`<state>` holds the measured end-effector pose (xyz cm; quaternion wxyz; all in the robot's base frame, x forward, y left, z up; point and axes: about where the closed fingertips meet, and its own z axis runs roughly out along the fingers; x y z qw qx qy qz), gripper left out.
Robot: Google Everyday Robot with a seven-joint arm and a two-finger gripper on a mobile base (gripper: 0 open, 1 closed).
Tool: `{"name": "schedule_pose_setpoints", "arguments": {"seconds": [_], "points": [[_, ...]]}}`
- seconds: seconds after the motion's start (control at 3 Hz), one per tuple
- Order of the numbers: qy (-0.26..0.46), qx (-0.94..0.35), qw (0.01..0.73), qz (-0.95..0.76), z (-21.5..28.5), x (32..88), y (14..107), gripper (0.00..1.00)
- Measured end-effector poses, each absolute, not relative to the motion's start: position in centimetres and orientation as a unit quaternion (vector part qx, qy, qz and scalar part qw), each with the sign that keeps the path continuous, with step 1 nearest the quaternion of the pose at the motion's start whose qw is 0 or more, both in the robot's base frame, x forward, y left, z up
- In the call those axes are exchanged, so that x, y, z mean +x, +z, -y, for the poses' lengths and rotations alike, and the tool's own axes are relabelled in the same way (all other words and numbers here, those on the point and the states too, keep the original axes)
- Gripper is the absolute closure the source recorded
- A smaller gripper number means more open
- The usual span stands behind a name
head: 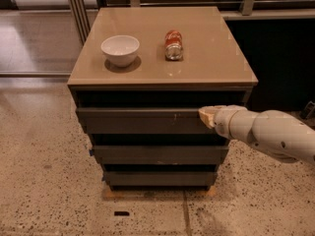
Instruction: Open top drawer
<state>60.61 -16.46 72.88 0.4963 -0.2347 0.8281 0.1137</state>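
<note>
The top drawer (140,120) is the widest of three dark grey drawer fronts under the tan cabinet top. Its long flat front sticks out a little below the shadowed gap. My gripper (205,115) comes in from the right on a white arm (268,133). Its pale tip sits at the upper right part of the top drawer's front, at the top edge. The mid-width drawer (160,154) and the narrowest drawer (160,178) lie below, stepped back.
A white bowl (120,49) and a red soda can (173,44) lying on its side sit on the cabinet top (211,68). Speckled floor surrounds the cabinet. A dark wall panel is at the right, metal rails at the back left.
</note>
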Motion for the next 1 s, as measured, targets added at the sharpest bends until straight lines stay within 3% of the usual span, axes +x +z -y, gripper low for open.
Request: {"name": "schedule_pose_setpoints", "arguments": {"seconds": [1.0], "points": [[0.127,-0.252,0.503,-0.817,15.3,61.2,73.3,1.00]]}}
